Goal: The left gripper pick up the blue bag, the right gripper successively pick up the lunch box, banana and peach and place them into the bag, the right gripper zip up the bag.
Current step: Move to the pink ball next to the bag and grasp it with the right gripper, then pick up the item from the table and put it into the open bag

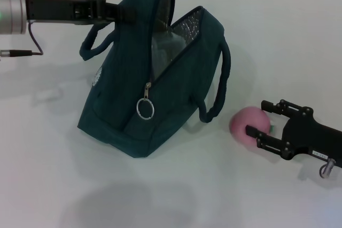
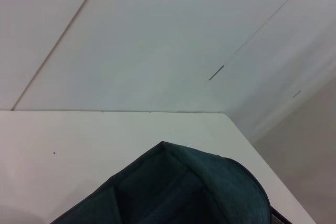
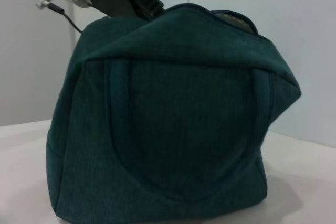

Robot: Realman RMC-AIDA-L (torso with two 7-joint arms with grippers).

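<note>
White table (image 1: 176, 196) carries everything in view. Largest item: the blue bag (image 1: 155, 84), dark teal fabric, standing on its base near the middle of the table, leaning slightly. Its flap is held up and its mouth is open, silver lining visible inside. No lunch box or banana shows on the table; judged already packed, though the bag's interior is too dim to confirm.

Left gripper (image 1: 115, 12): reaches in from the robot's left at the bag's upper edge, clamped on the raised flap and keeping the mouth open. The left wrist view shows only the bag's top edge below the camera. The right wrist view shows the same clamp from the far side of the bag.

Right gripper (image 1: 263, 118): low over the table on the robot's right, fingers spread wide, nothing held yet. One finger lies at the far side of the peach, the other at its near side, so the fruit sits between the tips.

Peach (image 1: 249, 125): pink, round, resting on the table just to the right of the bag, close to the nearer handle loop (image 1: 218, 86).

Zipper pull ring (image 1: 145, 108): hangs at the front end of the zip track, zip undone.

Key relation: the bag mouth lies up and to the robot's left of the peach. After closing, the lift probably has to clear the handle loop before crossing over the opening.
</note>
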